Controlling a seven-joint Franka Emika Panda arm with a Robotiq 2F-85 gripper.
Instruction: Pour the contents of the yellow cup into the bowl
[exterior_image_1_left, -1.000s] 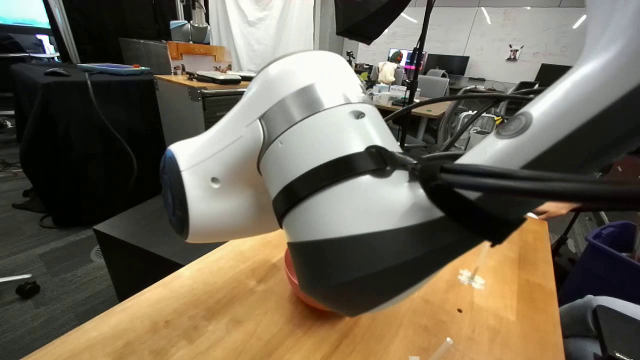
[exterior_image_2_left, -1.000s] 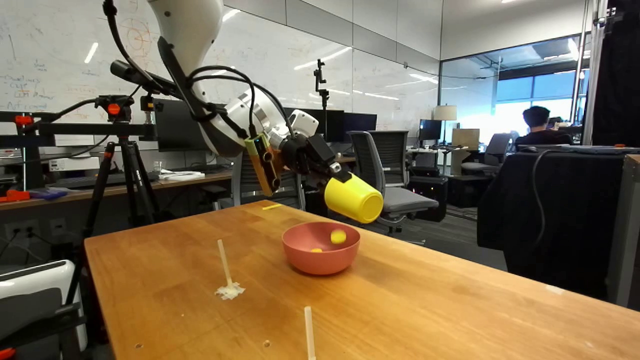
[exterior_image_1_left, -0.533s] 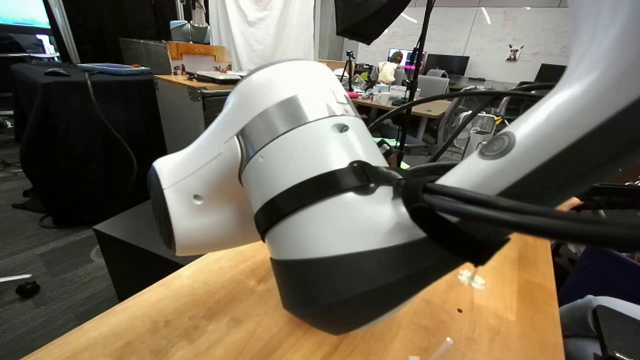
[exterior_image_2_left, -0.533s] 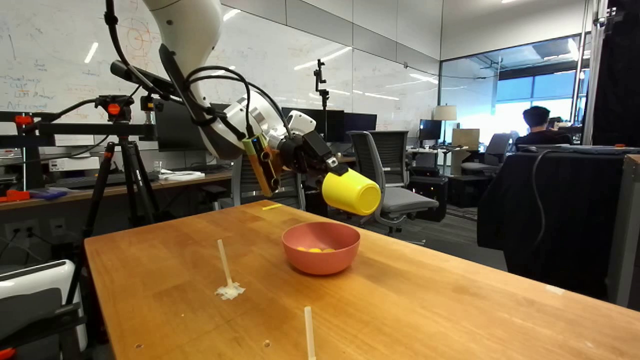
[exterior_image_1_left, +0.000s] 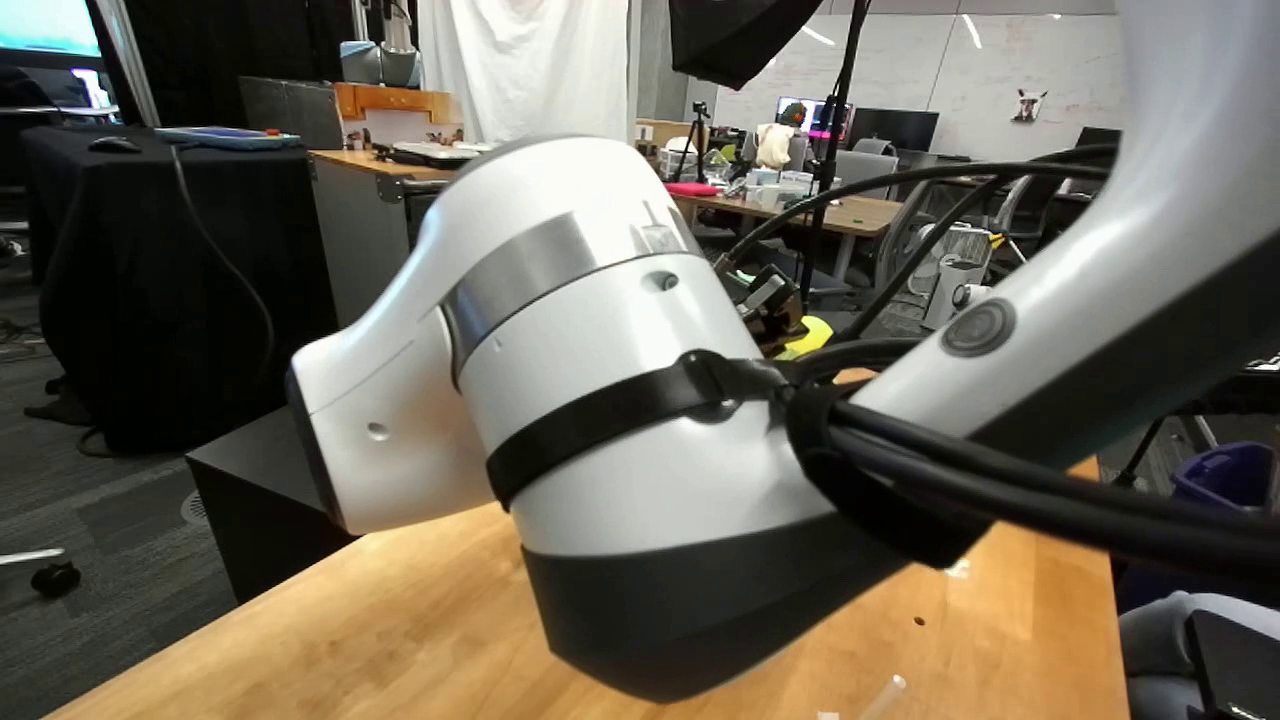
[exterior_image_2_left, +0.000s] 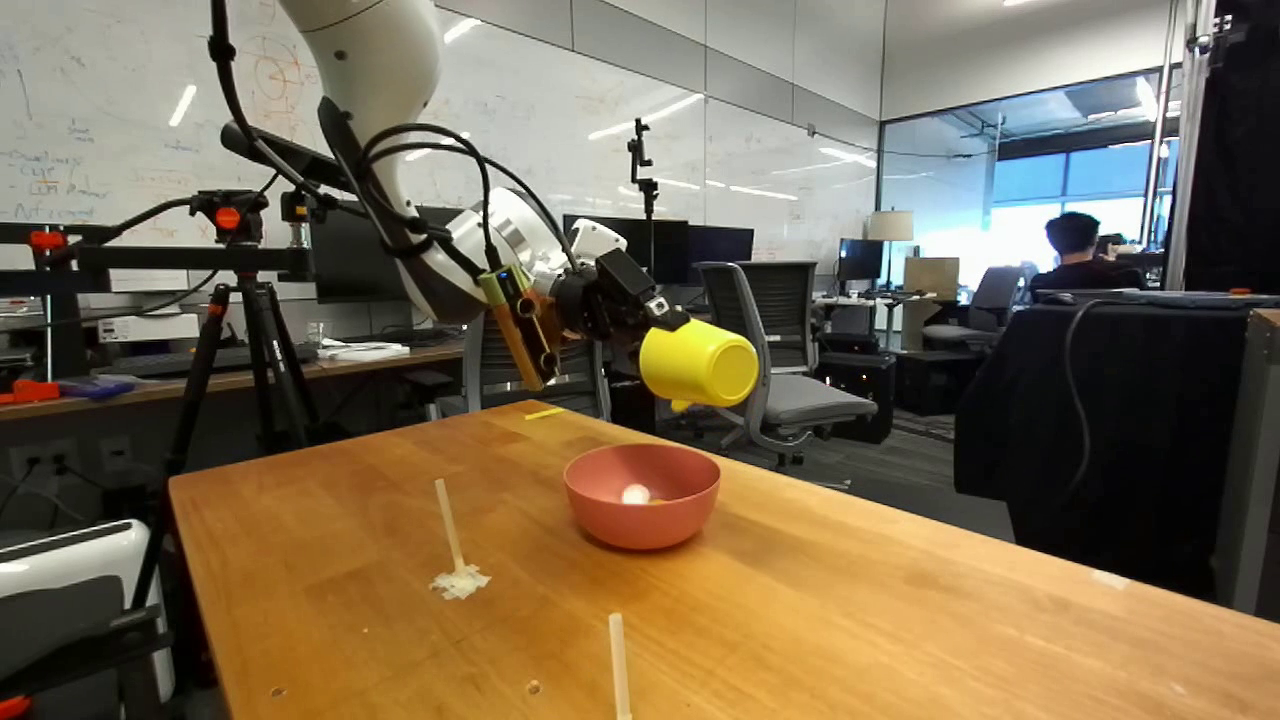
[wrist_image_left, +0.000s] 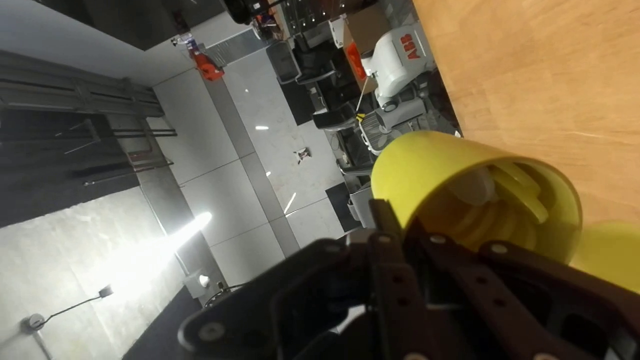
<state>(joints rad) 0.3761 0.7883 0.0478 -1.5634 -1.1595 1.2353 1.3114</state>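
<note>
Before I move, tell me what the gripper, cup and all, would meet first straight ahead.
The way looks free: holding the yellow cup, the gripper seemingly points past the table toward background chairs and the whiteboard, though depth is unclear.

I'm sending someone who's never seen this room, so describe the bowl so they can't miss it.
In an exterior view, find the wooden table. Toward its far edge, lower than the tilted yellow cup held in the air, sits the bowl. It's salmon-pink and wide, unlike the narrower cup and the thin pale sticks nearby.
</note>
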